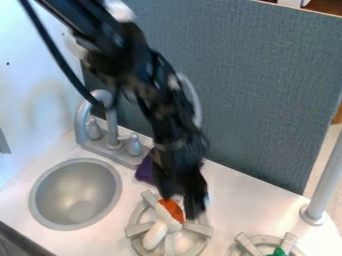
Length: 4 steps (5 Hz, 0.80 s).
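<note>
Orange item [172, 211] just below gripper [180, 205]

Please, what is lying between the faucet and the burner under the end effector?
In the camera view, a purple thing lies between the faucet and the burner, partly hidden behind the robot arm.

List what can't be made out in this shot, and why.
All in the camera view:
- Gripper: blurred; whether it touches the orange piece is unclear.
- Orange piece: partly behind the gripper; whether it joins the white piece can't be told.
- Purple thing: largely behind the arm; full shape hidden.
- Green thing: cut off by the bottom edge; too little to identify.
- Pole: top cut off by the right edge.
</note>
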### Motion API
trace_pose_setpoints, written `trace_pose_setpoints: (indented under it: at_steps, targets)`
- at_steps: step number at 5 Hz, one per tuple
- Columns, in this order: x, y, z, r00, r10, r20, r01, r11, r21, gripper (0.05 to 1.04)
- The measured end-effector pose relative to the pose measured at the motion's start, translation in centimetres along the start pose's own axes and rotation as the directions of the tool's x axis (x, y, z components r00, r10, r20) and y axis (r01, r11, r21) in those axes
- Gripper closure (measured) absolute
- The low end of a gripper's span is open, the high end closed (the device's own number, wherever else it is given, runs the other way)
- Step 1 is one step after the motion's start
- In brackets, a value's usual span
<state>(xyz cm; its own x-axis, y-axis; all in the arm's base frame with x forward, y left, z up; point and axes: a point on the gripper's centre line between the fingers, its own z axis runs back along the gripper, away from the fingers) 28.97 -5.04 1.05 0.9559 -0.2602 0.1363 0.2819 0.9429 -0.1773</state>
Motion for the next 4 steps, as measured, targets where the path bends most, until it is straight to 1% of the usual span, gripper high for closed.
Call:
trace_pose_setpoints:
  at_steps: [1, 2, 3, 4]
  targets:
    - [2.6, 2.6, 2.3, 0.998, 0.046, 0.053, -0.05, 0.997, 0.061, 0.094]
    - [4.0, 6.0, 1.4, 0.995, 0.096, 0.039, -0.1, 0.984, 0.15, 0.093]
    - [5.0, 9.8, 0.2, 0.984, 0.166, 0.066, -0.176, 0.965, 0.197, 0.093]
    - [5.4, 11.5, -0.4, 0.977, 0.208, 0.052, -0.215, 0.946, 0.242, 0.093]
